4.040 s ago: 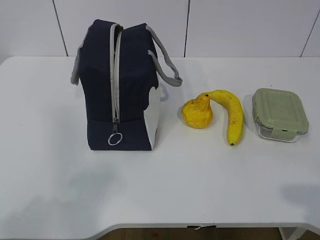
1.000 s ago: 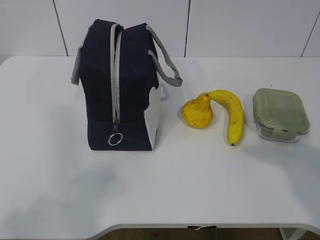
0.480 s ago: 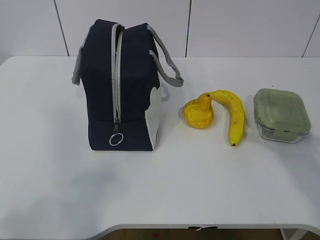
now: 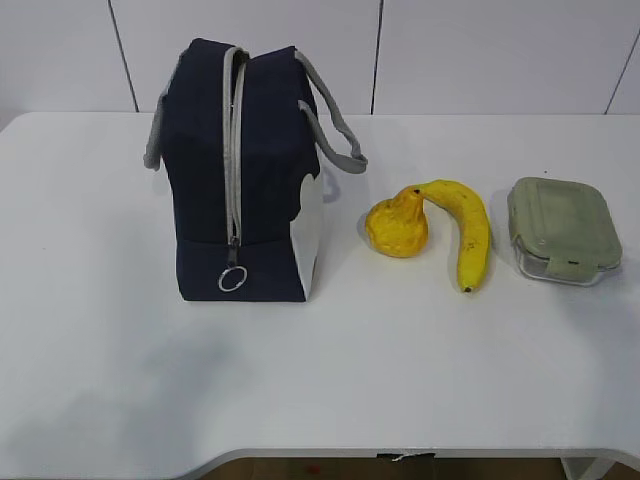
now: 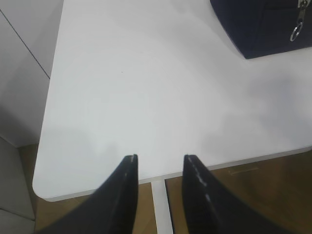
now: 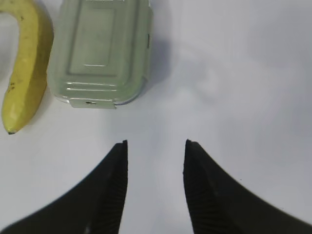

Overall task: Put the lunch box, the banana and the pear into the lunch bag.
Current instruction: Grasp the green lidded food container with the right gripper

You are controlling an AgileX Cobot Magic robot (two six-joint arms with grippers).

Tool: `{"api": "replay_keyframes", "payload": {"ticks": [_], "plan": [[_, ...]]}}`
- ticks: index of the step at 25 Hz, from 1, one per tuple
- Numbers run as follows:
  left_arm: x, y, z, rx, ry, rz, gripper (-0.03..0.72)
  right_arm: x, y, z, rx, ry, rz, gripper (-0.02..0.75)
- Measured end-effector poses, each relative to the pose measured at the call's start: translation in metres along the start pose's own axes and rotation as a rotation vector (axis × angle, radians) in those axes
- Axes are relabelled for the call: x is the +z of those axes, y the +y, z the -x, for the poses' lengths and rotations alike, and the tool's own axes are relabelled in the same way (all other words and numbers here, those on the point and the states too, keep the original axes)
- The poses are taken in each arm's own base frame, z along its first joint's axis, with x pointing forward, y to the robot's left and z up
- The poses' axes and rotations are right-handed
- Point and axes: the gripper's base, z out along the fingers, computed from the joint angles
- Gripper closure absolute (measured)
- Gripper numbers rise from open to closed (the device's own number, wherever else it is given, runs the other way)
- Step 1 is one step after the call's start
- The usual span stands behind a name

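- We see the desk (image 4: 400,400), white, carrying everything.
- We take the lunch bag (image 4: 240,170) as our landmark: it stands upright on the left part of the desk, its grey zipper (image 4: 233,150) running down the near face to a ring pull (image 4: 232,280).
- The lunch box (image 4: 560,228) sits farthest right of the bag, lid on.
- The banana (image 4: 470,230) lies between bag and box, apart from the box.
- The pear (image 4: 396,226) rests just right of the bag, its neck touching the banana's stem end.
- Our left pincer (image 5: 159,160) hangs over the desk's edge near the bag's front, jaws apart, holding nothing.
- Our right pincer (image 6: 155,144) hovers far right of the bag, just before the box, jaws apart, empty.
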Motion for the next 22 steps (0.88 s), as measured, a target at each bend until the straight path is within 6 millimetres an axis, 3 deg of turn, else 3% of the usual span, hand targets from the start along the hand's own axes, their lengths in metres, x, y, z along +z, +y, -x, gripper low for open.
{"api": "replay_keyframes", "payload": {"ticks": [9,22], "plan": [[0.000,0.000,0.000,0.000,0.000,0.000,0.452,0.023,-0.003,0.001,0.001,0.071,-0.043,0.421],[0.000,0.000,0.000,0.000,0.000,0.000,0.452,0.058,0.003,0.021,0.026,0.126,-0.027,0.421]]}}
